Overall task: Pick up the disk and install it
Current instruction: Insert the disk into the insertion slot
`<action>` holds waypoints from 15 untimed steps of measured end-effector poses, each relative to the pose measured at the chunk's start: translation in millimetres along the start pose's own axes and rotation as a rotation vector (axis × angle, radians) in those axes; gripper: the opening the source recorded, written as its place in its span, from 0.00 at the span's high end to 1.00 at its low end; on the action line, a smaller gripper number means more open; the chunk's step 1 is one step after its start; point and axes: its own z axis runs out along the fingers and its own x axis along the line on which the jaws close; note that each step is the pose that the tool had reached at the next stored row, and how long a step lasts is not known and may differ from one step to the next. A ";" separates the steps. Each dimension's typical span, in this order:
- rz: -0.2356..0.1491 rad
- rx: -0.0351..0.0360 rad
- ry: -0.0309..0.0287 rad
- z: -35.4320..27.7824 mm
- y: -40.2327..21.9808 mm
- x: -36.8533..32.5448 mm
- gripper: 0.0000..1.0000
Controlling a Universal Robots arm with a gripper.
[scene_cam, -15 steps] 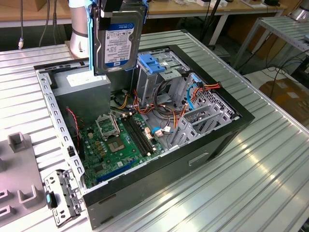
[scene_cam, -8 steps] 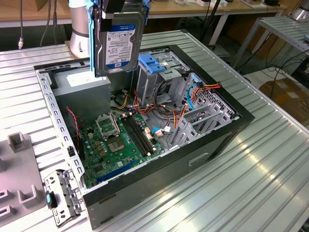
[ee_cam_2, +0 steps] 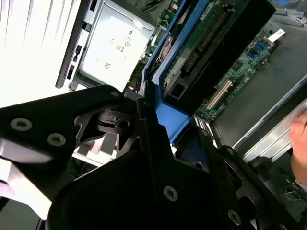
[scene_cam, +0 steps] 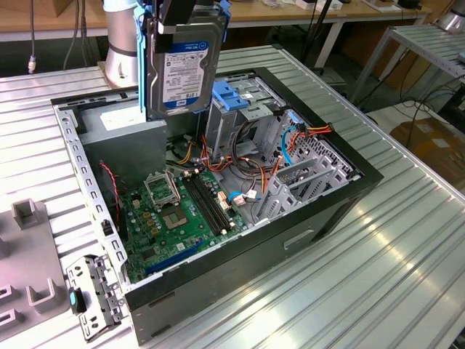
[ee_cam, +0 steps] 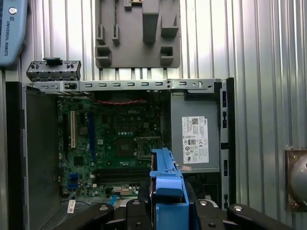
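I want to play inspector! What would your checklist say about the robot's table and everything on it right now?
Surface: ribbed metal table holding an open computer case.
Job's things: the disk hangs upright above the case, not yet installed.
Clutter: grey fixture block and a metal bracket at the exterior view's left.
Gripper: shut on the disk's upper end.
Cables: orange, red and blue wires beside the drive cage.
Surroundings: wooden benches behind.

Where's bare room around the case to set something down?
Bare table on the exterior view's right of the case. The exterior view's left is crowded: grey fixture, metal bracket. Cables fill the case; the disk hangs above.
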 end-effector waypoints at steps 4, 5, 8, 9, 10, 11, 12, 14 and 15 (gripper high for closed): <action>0.000 0.0000 0.0013 -0.2 -0.3 6.4 0.63; 0.000 0.0000 0.0015 -0.2 -0.3 7.8 0.63; 0.000 0.0002 0.0019 -0.1 -0.4 10.4 0.63; 0.000 0.0001 0.0019 -0.1 -0.4 10.4 0.63; 0.000 0.0001 0.0028 -0.2 -0.5 11.2 0.63; 0.000 0.0001 0.0035 -0.2 -0.5 12.1 0.63; 0.000 0.0002 0.0035 -0.2 -0.5 12.1 0.63; 0.000 0.0001 0.0036 -0.2 -0.5 12.2 0.63; 0.000 0.0002 0.0037 -0.2 -0.5 12.2 0.63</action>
